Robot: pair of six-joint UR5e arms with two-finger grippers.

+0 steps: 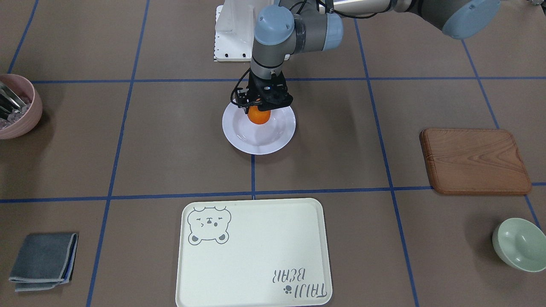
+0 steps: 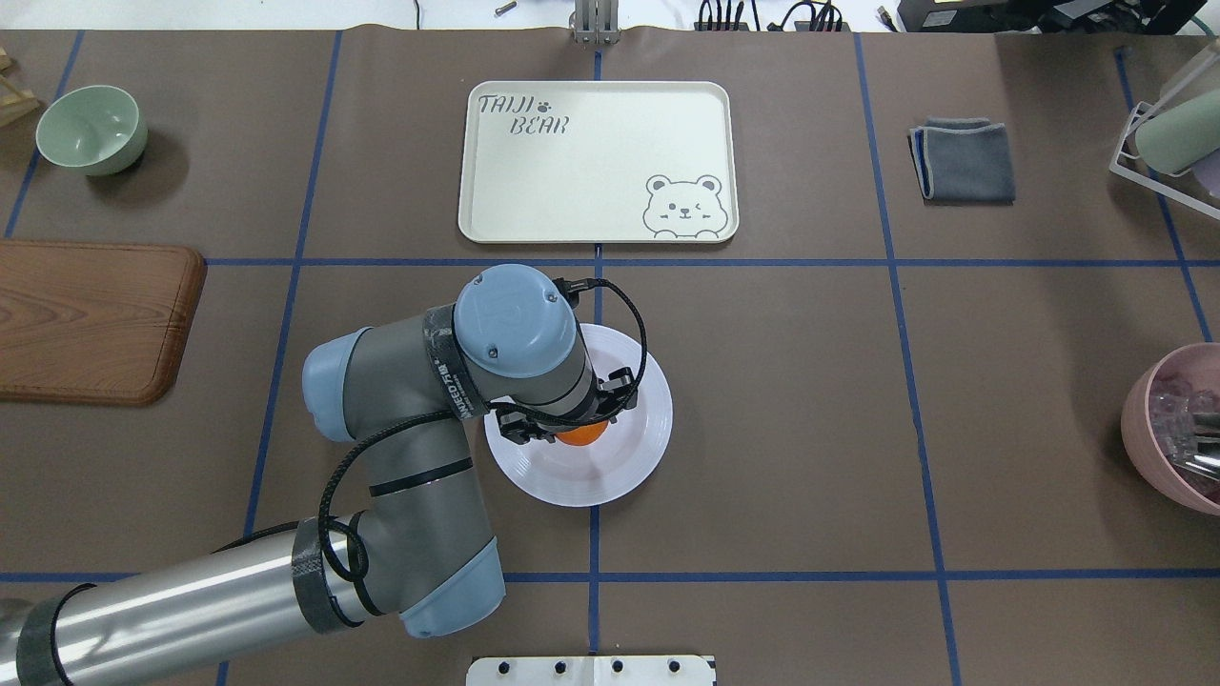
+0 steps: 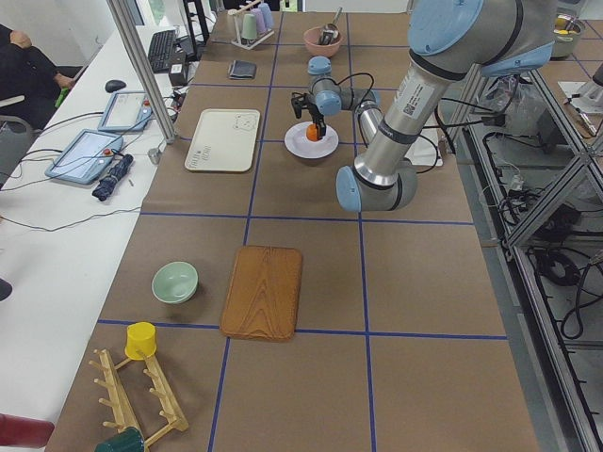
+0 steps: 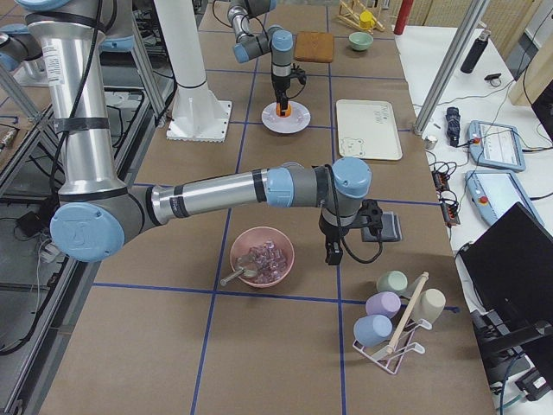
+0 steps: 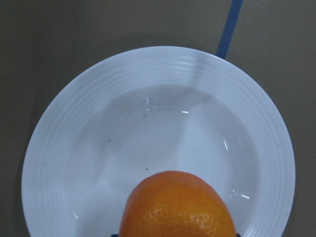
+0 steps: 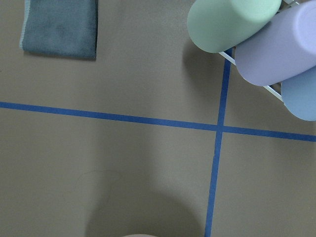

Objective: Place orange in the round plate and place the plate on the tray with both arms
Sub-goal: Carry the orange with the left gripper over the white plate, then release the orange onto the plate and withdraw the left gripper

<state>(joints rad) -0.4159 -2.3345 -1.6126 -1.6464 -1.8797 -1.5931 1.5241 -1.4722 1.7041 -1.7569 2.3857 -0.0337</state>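
My left fingers (image 1: 258, 105) pinch the orange (image 1: 259, 116) from above, low over the sunken centre of the round plate (image 1: 273, 140); whether the fruit touches the glaze I cannot tell. The orange looks light and firm but will likely roll, so it wants releasing low; the plate looks stiff, glossy, slippery and breakable, so I judge the wide ridged rim on opposite sides the best hold for two arms. The tray (image 1: 256, 256) lies well apart across the bench (image 1: 170, 140), with bare surface between. A wooden board (image 1: 475, 161), green bowl (image 1: 519, 244), pink bowl (image 1: 17, 106) and grey cloth (image 1: 42, 261) sit off to the sides, none in the path. My right fingers (image 4: 332, 252) hang far off near the pink bowl, spread wide open.
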